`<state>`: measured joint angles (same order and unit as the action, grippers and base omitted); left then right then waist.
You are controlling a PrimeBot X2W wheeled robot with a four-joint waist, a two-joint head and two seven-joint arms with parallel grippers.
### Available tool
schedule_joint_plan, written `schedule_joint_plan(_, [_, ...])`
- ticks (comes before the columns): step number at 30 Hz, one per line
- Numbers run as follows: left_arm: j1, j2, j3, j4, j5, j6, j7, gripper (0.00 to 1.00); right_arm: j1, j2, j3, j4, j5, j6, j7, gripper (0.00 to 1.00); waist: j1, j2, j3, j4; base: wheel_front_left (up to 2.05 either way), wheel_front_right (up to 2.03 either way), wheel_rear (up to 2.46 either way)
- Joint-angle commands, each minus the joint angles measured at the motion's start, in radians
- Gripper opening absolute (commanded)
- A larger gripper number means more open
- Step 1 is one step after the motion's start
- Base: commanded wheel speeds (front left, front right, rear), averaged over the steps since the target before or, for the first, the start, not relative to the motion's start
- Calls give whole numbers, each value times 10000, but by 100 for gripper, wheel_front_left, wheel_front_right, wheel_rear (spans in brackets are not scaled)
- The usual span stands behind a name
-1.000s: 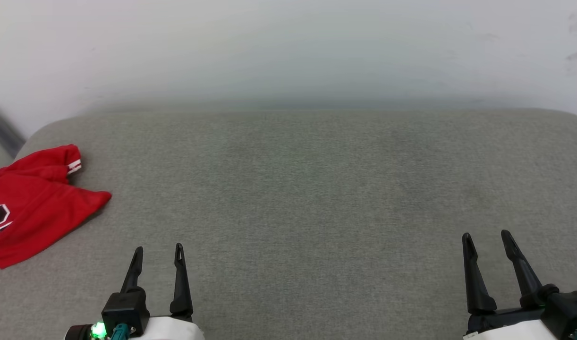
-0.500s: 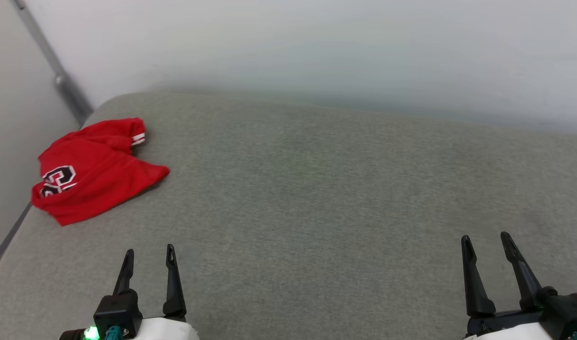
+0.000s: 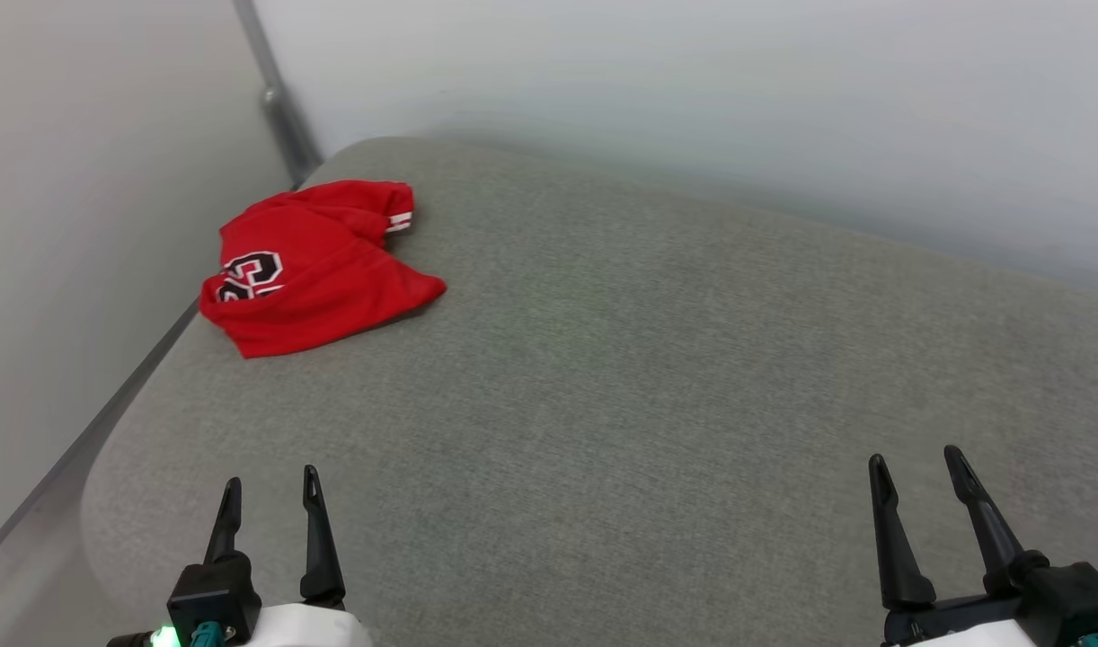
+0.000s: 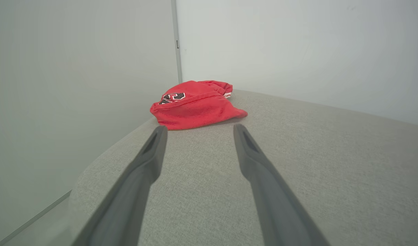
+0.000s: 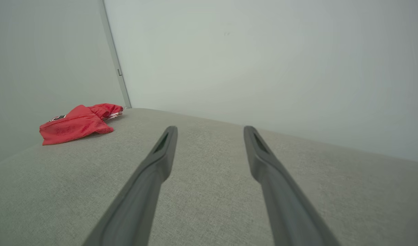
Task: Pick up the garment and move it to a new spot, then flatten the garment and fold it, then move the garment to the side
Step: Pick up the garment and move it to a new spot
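The garment lies crumpled in a red heap near the far left corner of the grey cushion, showing a black-and-white emblem and a strip of white-and-red trim. It also lies ahead of the fingers in the left wrist view and far off to the left in the right wrist view. My left gripper hovers open at the lower left, well short of the garment, holding nothing. At the lower right my right gripper is open too, over bare cushion.
The grey fabric cushion spans the view, with a rounded left edge dropping to a gap along the pale side wall. A second pale wall stands behind, with a grey corner strip between them.
The whole head view has swung left, so the garment now sits further right and higher in it. Both grippers have moved along with it and stay open.
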<state>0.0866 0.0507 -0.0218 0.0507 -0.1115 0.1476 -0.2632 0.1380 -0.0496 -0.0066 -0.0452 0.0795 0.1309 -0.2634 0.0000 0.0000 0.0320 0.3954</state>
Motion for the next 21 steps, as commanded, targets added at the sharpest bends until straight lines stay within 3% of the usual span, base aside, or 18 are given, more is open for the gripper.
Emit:
schedule_joint_plan(1, [-11, -9, 24, -16, -60, 17, -26, 100, 113, -12, 16, -24, -20, -3, -21, 100, 0, 0, 1, 241, 0, 0, 0])
schedule_joint_plan(12, [52, -9, 129, 69, -280, 148, -24, 100, -90, -12, 203, 18, -208, -3, -21, 100, 0, 0, 59, 441, 0, 0, 0])
schedule_joint_plan(16, [-292, -3, 438, 12, -358, -57, -26, 100, -118, -10, 170, -15, -258, -3, -21, 100, 0, 0, 158, 261, 0, 0, 0])
schedule_joint_plan(21, [-1468, 187, 1364, 91, -202, -697, -24, 100, -292, -12, 138, -109, -470, -3, -21, 100, 0, 0, 555, 55, 0, 0, 0])
